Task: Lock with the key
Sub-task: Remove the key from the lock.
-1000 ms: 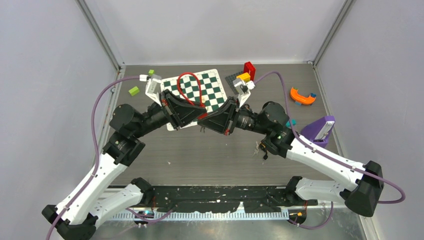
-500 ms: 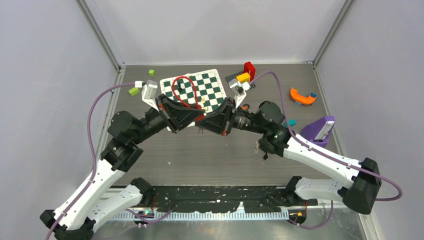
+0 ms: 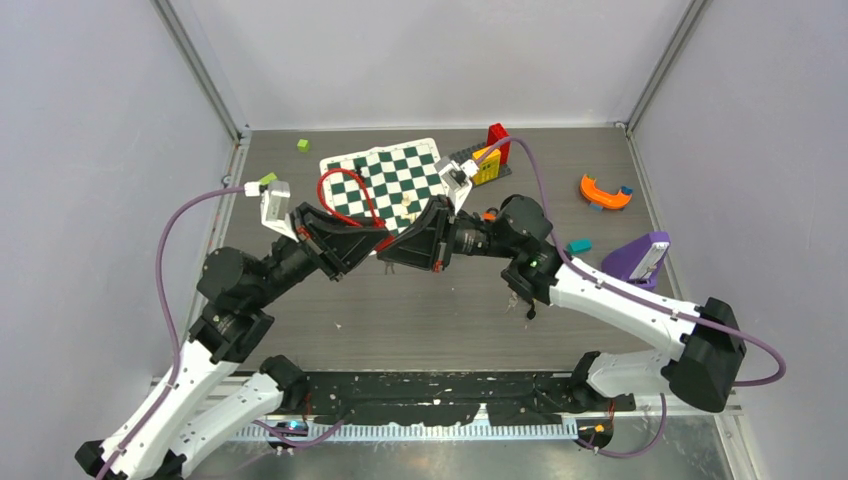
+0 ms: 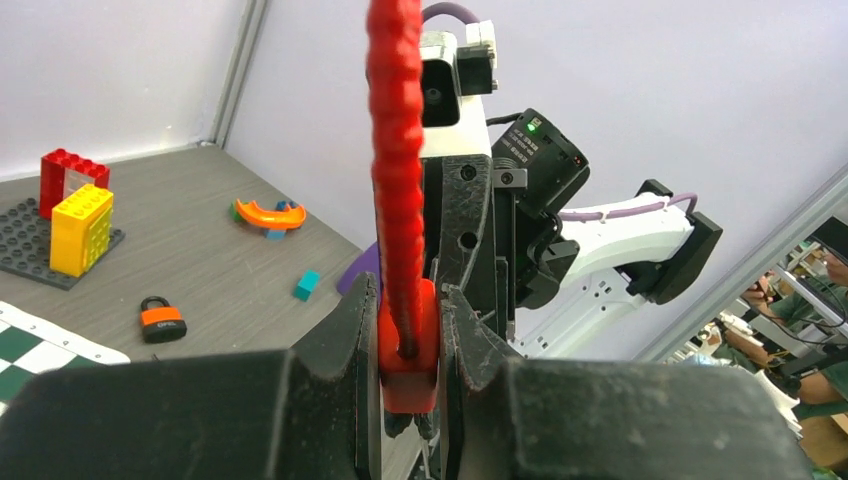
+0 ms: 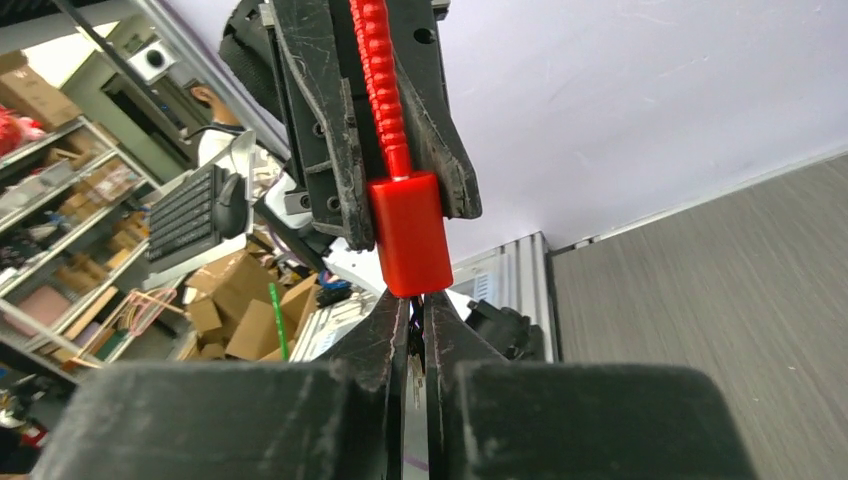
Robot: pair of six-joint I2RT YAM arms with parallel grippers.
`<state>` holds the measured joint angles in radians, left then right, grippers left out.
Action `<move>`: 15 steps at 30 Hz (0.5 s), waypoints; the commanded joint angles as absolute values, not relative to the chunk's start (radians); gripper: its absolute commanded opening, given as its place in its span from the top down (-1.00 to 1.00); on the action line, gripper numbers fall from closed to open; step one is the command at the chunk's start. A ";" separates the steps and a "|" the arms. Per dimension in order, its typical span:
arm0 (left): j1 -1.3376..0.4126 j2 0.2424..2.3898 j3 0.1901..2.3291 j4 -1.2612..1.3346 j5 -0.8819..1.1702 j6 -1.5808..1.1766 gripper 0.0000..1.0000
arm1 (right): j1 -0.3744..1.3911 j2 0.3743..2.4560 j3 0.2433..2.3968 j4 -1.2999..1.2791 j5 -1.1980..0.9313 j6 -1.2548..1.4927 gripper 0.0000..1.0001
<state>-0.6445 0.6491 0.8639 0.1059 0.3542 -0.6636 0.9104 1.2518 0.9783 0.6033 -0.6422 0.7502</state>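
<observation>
My left gripper [image 3: 380, 243] is shut on the red block body of a cable lock [image 4: 408, 345], held in the air above the table. The lock's red ribbed cable [image 3: 338, 192] loops up behind the gripper. My right gripper [image 3: 392, 252] faces the left one tip to tip. In the right wrist view its jaws [image 5: 415, 312] are shut on a dark key [image 5: 413, 345] at the underside of the red lock body [image 5: 408, 235]. The key's blade is hidden. A small orange padlock [image 4: 160, 318] lies on the table.
A green-and-white chessboard [image 3: 395, 170] lies at the back centre under the arms. A grey brick plate with red and yellow bricks [image 3: 490, 150] is to the right of it. An orange curved piece [image 3: 603, 192], a teal cube [image 3: 579, 245] and a purple object [image 3: 640, 258] lie right; green blocks [image 3: 302, 144] lie back left.
Both grippers, still joined at the red lock, have moved left together. The cable loop has swung left with them. Both grips are unchanged.
</observation>
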 commanded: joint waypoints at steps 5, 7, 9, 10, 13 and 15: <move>-0.635 0.681 0.943 0.195 0.307 -0.650 1.00 | 0.998 1.208 1.062 0.239 -0.491 0.469 0.89; -0.634 0.687 0.966 0.145 0.311 -0.628 1.00 | 0.994 1.191 1.043 0.245 -0.488 0.464 0.90; -0.634 0.687 0.992 0.089 0.307 -0.606 1.00 | 0.989 1.173 1.030 0.248 -0.502 0.460 0.89; -0.634 0.686 0.998 0.077 0.306 -0.598 1.00 | 0.984 1.166 1.023 0.250 -0.508 0.457 0.89; -0.633 0.688 1.023 0.030 0.307 -0.580 1.00 | 0.973 1.142 1.014 0.238 -0.543 0.421 0.90; -0.633 0.694 1.046 0.005 0.322 -0.572 1.00 | 0.973 1.126 1.022 0.185 -0.546 0.370 0.89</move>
